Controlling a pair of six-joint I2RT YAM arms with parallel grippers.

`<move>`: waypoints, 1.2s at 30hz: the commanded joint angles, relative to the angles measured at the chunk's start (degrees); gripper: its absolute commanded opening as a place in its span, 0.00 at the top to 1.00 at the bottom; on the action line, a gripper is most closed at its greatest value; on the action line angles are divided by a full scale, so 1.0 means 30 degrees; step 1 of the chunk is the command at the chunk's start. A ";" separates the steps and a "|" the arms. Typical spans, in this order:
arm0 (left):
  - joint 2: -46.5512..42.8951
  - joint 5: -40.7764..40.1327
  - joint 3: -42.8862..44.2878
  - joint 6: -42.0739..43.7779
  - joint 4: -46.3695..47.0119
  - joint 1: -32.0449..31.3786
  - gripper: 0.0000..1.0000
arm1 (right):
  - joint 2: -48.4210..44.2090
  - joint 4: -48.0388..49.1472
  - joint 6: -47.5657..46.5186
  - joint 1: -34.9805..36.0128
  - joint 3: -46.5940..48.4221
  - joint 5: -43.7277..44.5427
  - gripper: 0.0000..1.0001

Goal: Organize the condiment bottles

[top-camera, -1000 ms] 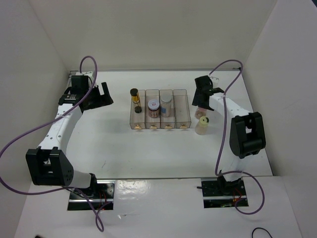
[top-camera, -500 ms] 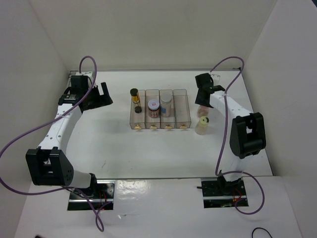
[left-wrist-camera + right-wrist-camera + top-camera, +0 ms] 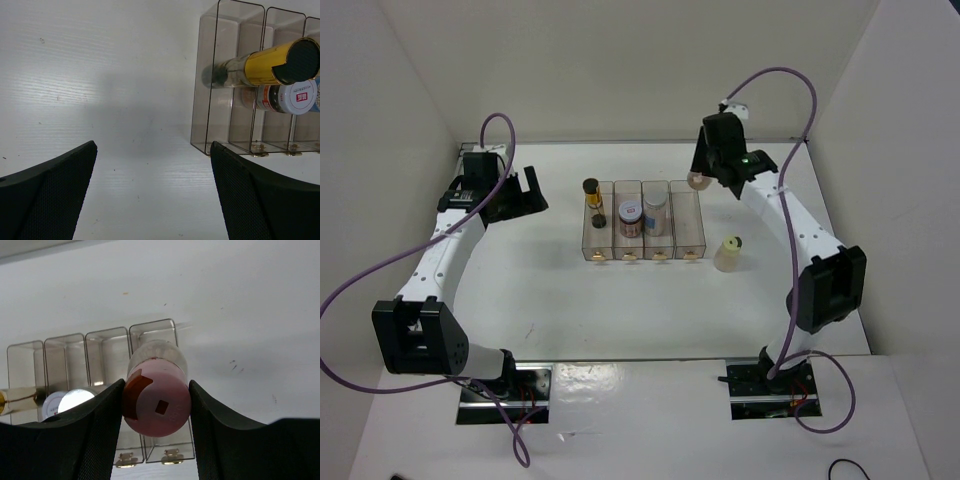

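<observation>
My right gripper (image 3: 702,180) is shut on the pink-capped bottle (image 3: 697,181), held in the air above the far end of the clear tray's rightmost slot (image 3: 688,228). In the right wrist view the pink cap (image 3: 157,401) sits between both fingers. The slim black-capped amber bottle (image 3: 593,201), the lilac-lidded brown jar (image 3: 630,216) and the pale-blue-lidded clear jar (image 3: 655,209) stand in the three left slots. The cream yellow-capped bottle (image 3: 729,253) stands on the table right of the tray. My left gripper (image 3: 516,191) is open and empty, left of the tray.
The tray's rightmost slot holds nothing. White walls enclose the table at the back and both sides. In the left wrist view the tray (image 3: 220,117) is at the upper right with the amber bottle (image 3: 260,67) lying across the view.
My right gripper has lifted the pink-capped bottle from beside the cream bottle and carried it up and left to the tray's far right end. The left arm has not moved.
</observation>
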 commanded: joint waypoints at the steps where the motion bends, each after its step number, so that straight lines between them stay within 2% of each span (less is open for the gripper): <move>1: -0.0244 0.0178 0.0524 0.0189 0.0329 0.0108 0.00 | 0.0874 0.0289 -0.0492 0.0751 0.0716 -0.0125 0.90; 18: 0.0106 0.0352 0.0875 0.0365 0.0329 0.0108 0.00 | 0.4798 0.1638 -0.0844 0.1191 0.0861 -0.0537 0.90; 27: 0.0281 0.0176 0.0875 0.0365 0.0329 0.0108 0.00 | 0.6411 0.1843 -0.1019 0.1191 0.1241 0.0049 0.82; 28: 0.0283 0.0176 0.0875 0.0365 0.0329 0.0108 0.00 | 0.6411 0.1843 -0.1019 0.1191 0.1243 0.0252 0.80; 31: 0.0283 0.0176 0.0875 0.0365 0.0329 0.0108 0.00 | 0.6411 0.1493 -0.1019 0.1191 0.1446 0.0254 0.59; 32: 0.0283 0.0176 0.0875 0.0365 0.0329 0.0108 0.00 | 0.6411 0.1202 -0.1019 0.1191 0.1448 0.0254 0.39; 35: 0.0283 0.0176 0.0875 0.0365 0.0329 0.0108 0.00 | 0.6411 0.0237 -0.0611 0.1191 0.2119 0.0488 0.03; 36: 0.0283 0.0176 0.0875 0.0365 0.0329 0.0108 0.00 | 0.6411 0.0029 -0.0609 0.1191 0.2122 0.0488 0.02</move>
